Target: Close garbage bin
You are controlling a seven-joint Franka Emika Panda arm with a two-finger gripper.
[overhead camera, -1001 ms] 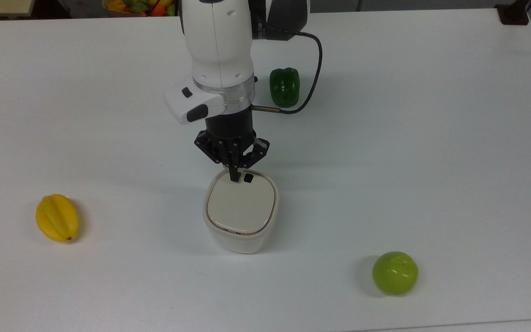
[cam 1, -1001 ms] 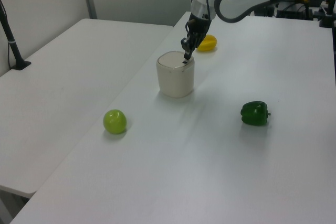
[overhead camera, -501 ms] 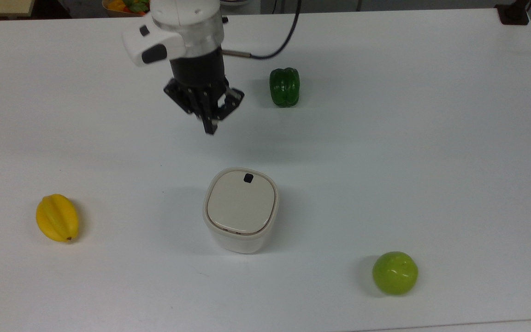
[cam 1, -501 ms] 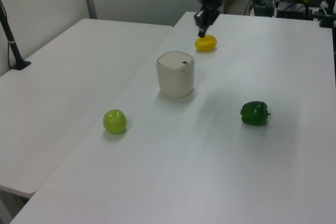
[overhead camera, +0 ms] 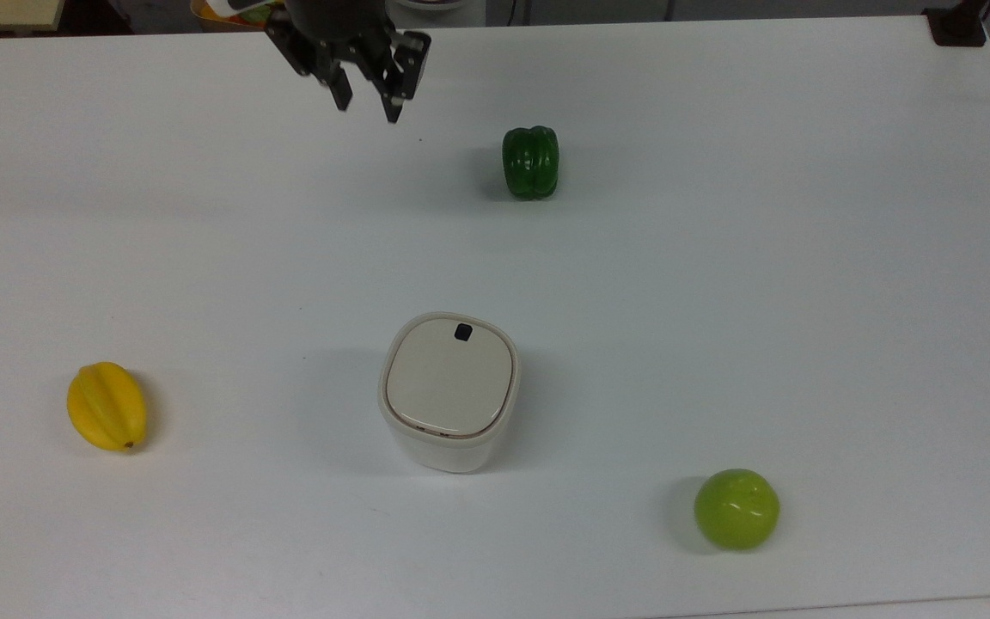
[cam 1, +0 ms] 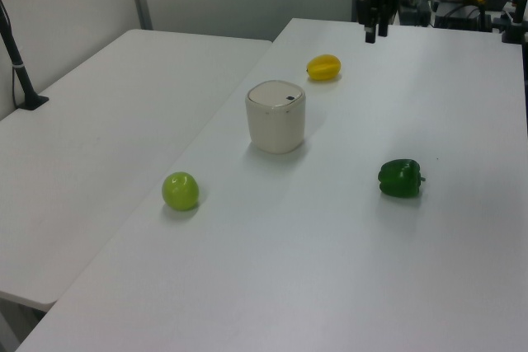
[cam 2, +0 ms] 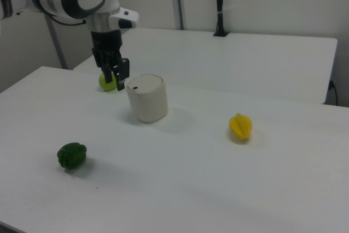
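**Bin** (overhead camera: 449, 391). Place: middle of the table (overhead camera: 804, 258), standing upright and alone; nothing touches it. In the top view the starfruit (overhead camera: 106, 406) lies well to its left, the apple (overhead camera: 736, 508) to its lower right, the pepper (overhead camera: 531, 162) well apart toward the far edge.

Look: small white tub, rounded-square outline, walls slightly tapered. Flat beige lid (overhead camera: 449, 380) sits level inside the rim, a thin dark seam running evenly all round. Small black square latch (overhead camera: 462, 332) near the lid's far edge in the top view. No gap or tilt shows in the left view (cam 1: 275, 116) or the right view (cam 2: 146, 97). Judged: lid down, bin closed, task apparently done.

**Gripper** (overhead camera: 365, 96). Place: raised above the table's far edge in the top view, well apart from the bin. In the right view it (cam 2: 118, 76) hangs in front of the apple and appears just left of the bin, but the other views show real separation. Fingers spread, holding nothing. Judged: parked high and clear because no further contact with the lid is needed; spread fingers suit a rest pose.

**Fruit.** Starfruit, apple and pepper are scattered singly round the bin, none within its reach. Judged: bystanders, no part in the closing.
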